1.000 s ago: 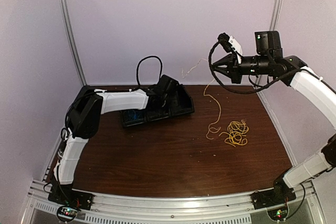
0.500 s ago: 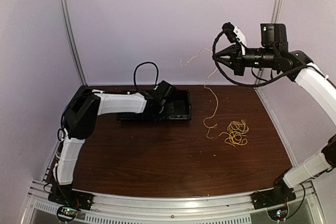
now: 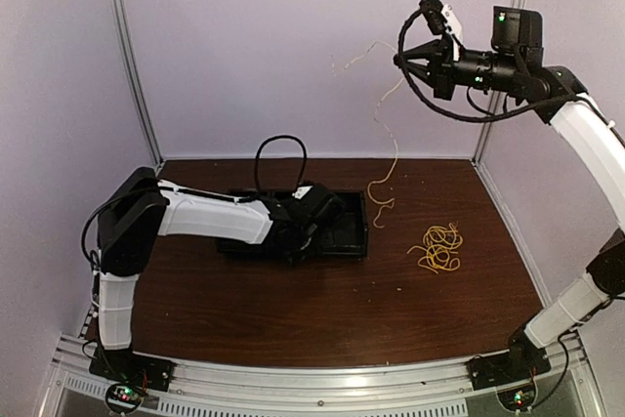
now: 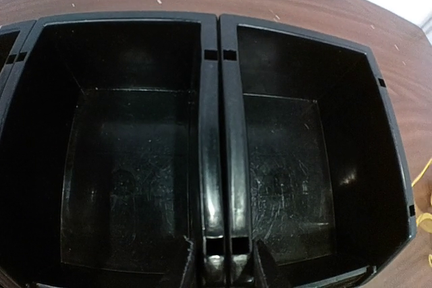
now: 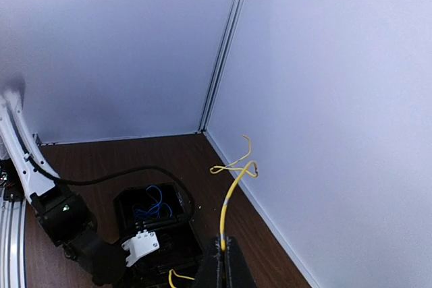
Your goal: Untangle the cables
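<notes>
One yellow cable (image 3: 394, 148) hangs from the right gripper (image 3: 400, 59), fingers pinched on it, tail near the tray (image 3: 350, 231). The left gripper (image 4: 224, 261) clamps the tray's divider. A yellow tangle (image 3: 439, 248) lies apart. Next, probably: lower the strand into a compartment.

Yellow cables (image 3: 437, 247), blue cable (image 5: 154, 204), black tray (image 4: 212, 133), brown wood-grain table (image 3: 342, 314).

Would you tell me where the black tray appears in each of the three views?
Top external: the black tray sits mid-table, left of centre.
Left wrist: the tray fills the frame.
Right wrist: the tray lies bottom left.
Shared landmark: the brown table.
</notes>
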`<state>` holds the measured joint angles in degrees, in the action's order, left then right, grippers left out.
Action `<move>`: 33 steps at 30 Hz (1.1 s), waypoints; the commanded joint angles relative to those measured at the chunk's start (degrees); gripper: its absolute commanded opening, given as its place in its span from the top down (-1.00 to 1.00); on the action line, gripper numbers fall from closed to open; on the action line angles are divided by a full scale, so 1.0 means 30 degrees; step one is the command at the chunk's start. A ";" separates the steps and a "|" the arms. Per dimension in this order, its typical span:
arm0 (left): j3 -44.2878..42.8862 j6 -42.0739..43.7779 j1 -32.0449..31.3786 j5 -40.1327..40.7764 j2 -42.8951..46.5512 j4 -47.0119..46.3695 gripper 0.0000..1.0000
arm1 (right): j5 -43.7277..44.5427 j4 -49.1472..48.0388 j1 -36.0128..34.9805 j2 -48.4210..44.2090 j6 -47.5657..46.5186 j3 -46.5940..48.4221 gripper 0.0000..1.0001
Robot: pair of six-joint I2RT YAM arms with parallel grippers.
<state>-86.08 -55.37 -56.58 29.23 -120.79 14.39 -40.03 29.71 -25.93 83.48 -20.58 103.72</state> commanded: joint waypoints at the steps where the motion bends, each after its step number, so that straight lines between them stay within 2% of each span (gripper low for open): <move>1: 0.1416 -0.1984 -0.0946 -0.0746 0.0807 -0.0448 0.53 | -0.0561 -0.0385 0.0121 0.0581 0.0852 0.3252 1.00; 7: 0.2776 -0.1109 -0.1161 -0.1525 0.2535 -0.1489 -0.05 | -0.1899 -0.1928 0.0095 0.1741 0.2827 0.4446 1.00; 11: 0.4393 -0.0015 -0.1848 -0.0598 0.4961 -0.2610 -0.27 | -0.2236 -0.2950 -0.0008 0.2176 0.3480 0.3671 1.00; 16: 0.8007 -0.0503 -0.2167 0.1302 0.9214 -0.2855 -0.33 | -0.2364 -0.3579 -0.0342 0.2532 0.3408 0.2540 1.00; 22: 1.1871 -0.1638 -0.2162 0.3195 1.3378 -0.2413 -0.33 | -0.2050 -0.3505 -0.0597 0.2971 0.3246 0.2601 1.00; 27: 1.3043 -0.2175 -0.2162 0.4087 1.5566 -0.1442 -0.31 | -0.1854 -0.3777 -0.0610 0.3169 0.2979 0.1177 1.00; 33: 1.3548 -0.2241 -0.2176 0.5241 1.7154 -0.0552 -0.31 | -0.1787 -0.5243 -0.0628 0.3017 0.3318 -0.2610 1.00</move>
<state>-46.70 -61.10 -63.33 40.45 -72.14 11.66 -45.69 17.43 -27.40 92.62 -11.75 101.60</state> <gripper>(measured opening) 0.655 0.007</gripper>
